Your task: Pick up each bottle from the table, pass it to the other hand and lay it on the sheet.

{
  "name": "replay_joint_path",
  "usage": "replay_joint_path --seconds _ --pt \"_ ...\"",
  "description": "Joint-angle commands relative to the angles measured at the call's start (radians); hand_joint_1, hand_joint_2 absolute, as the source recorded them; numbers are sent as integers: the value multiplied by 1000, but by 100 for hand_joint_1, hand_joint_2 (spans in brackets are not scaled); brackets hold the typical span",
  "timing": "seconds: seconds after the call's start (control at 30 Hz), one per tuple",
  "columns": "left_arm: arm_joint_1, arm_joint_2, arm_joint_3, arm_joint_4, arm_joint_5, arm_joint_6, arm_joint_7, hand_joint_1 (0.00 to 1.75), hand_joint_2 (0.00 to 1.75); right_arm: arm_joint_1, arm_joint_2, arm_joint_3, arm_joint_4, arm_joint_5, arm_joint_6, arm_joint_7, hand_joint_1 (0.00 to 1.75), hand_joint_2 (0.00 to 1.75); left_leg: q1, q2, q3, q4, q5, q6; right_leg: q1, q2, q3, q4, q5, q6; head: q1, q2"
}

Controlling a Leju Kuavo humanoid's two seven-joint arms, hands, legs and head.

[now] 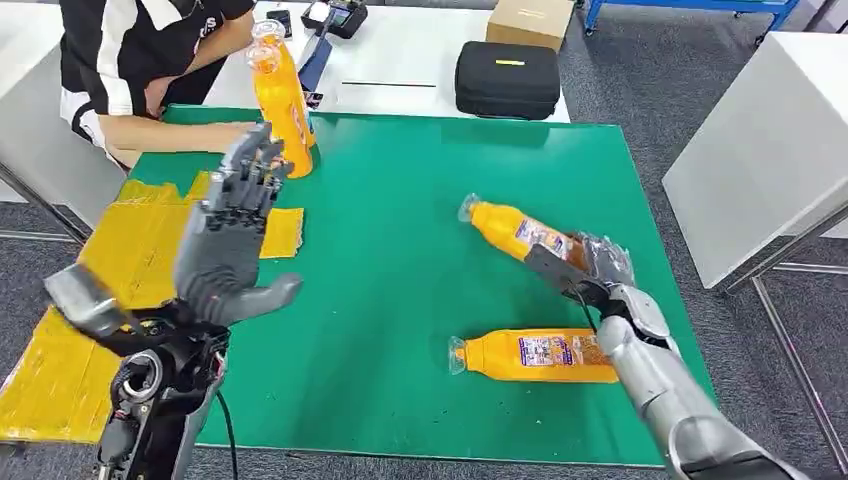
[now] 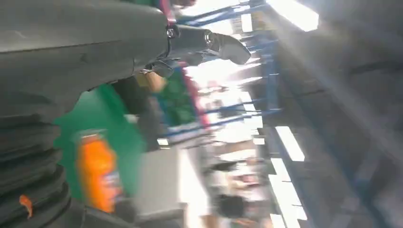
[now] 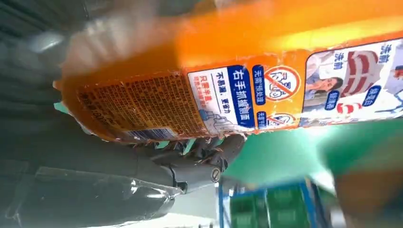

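The right robot hand (image 1: 592, 268) grips the base end of an orange bottle (image 1: 515, 230), tilted with its cap toward the middle of the green table (image 1: 400, 200). The left robot hand (image 1: 232, 232) is raised over the yellow sheet (image 1: 120, 250), fingers spread, holding nothing. A second bottle (image 1: 535, 356) lies on its side near the right arm. A person's hand (image 1: 225, 135) holds a third bottle (image 1: 283, 100) upright at the far left.

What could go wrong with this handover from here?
1. The right hand grips the bottle near its base, the long neck end sticking out unsupported; it may tilt or slip.
2. The open left hand is raised far across the mat, close to the standing bottles and a person's arm; reaching over could knock them.
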Motion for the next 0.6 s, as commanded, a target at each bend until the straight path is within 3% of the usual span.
replay_joint_path --seconds 0.03,0.27,0.6 --pt "-89 30 -75 200 -23 20 84 0 175 73 122 -79 -248 50 -132 17 175 175 1 0 8 0 -3 0 1 2 7 1 -3 -7 0 0" --pt "-134 9 -118 245 -21 16 104 0 175 99 177 -47 -353 53 -225 -37 175 175 0 0 3 0 -2 0 1 1 3 0 -2 -5 0 0" --pt "-142 5 -105 279 25 6 115 0 175 90 228 31 -343 56 -222 -61 175 175 0 1 9 1 -5 0 1 2 8 1 -5 -8 0 0"
